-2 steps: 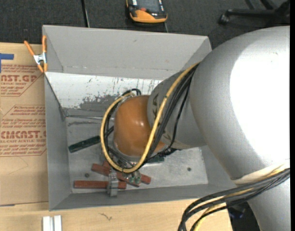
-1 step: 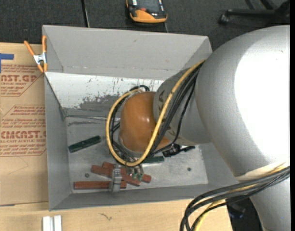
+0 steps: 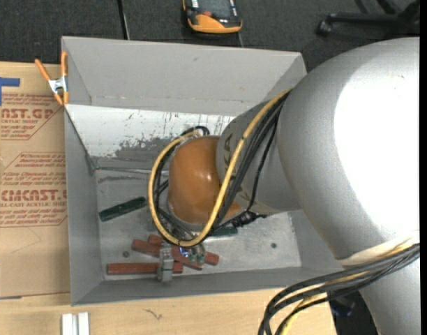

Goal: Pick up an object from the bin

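My gripper (image 3: 166,265) is down on the bin floor near the front wall, under the orange wrist cover. It sits among several red-brown sticks: a long one (image 3: 132,269) lies flat to its left, a short one (image 3: 146,244) is just up and left, and another (image 3: 208,258) pokes out to its right. Whether any stick is held is hidden by the gripper body.
A dark green pen-like bar (image 3: 123,209) lies slanted on the floor at the left. Another dark green piece (image 3: 226,232) peeks from beneath the arm at the right. The arm and its cables cover the middle and right of the bin.
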You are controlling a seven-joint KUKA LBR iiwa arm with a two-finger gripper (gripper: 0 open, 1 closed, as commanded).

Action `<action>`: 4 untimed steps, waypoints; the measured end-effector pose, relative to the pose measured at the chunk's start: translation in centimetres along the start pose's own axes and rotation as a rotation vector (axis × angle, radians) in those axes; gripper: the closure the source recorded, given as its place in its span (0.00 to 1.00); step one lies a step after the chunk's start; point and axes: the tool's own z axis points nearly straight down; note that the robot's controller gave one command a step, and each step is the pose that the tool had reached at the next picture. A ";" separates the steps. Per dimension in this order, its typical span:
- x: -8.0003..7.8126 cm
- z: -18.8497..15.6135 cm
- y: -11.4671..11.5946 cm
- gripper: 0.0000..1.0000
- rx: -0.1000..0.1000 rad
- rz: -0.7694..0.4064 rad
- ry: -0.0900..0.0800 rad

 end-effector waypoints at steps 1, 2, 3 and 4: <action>-0.3 -0.1 -0.7 0.00 -0.002 0.058 0.004; -0.1 -0.3 -0.1 1.00 0.001 0.001 0.002; -0.1 -0.3 -0.1 1.00 0.001 0.001 0.002; -0.1 -0.4 -0.1 1.00 0.001 0.001 0.002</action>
